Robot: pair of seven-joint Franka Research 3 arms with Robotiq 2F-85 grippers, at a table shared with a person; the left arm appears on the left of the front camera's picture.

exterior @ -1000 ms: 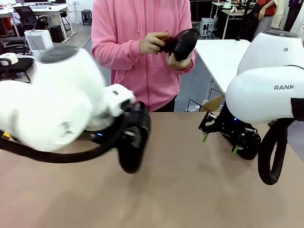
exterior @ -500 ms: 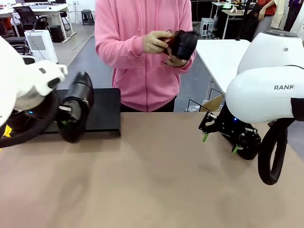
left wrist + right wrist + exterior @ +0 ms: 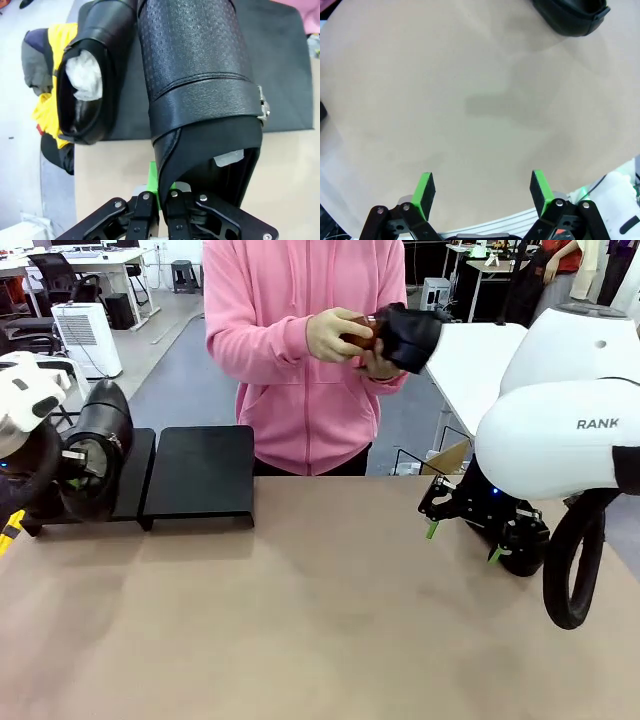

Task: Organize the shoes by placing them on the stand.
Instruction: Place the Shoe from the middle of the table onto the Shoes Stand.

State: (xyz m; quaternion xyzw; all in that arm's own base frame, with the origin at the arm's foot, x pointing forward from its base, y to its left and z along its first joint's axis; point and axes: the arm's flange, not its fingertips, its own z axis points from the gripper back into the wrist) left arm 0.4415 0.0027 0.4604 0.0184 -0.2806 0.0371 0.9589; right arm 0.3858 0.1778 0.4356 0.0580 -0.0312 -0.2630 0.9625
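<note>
brown tabletop (image 3: pixel 350 640) with the black stand (image 3: pixel 200 475) at the far left. left gripper (image 3: pixel 162 192) is clamped on a shoe (image 3: pixel 200 75) right over the stand, a second shoe (image 3: pixel 85 95) lies on it. right gripper (image 3: pixel 482 192) hangs wide open

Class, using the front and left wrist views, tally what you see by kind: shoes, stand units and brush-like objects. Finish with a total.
Flat matte black stand units: 2
Glossy black leather shoes: 4, one gripped by the left tool, one lying on a unit, one in the person's hands, one on the table behind the right gripper
Small brown brush-like object: 1
Total: 7
</note>
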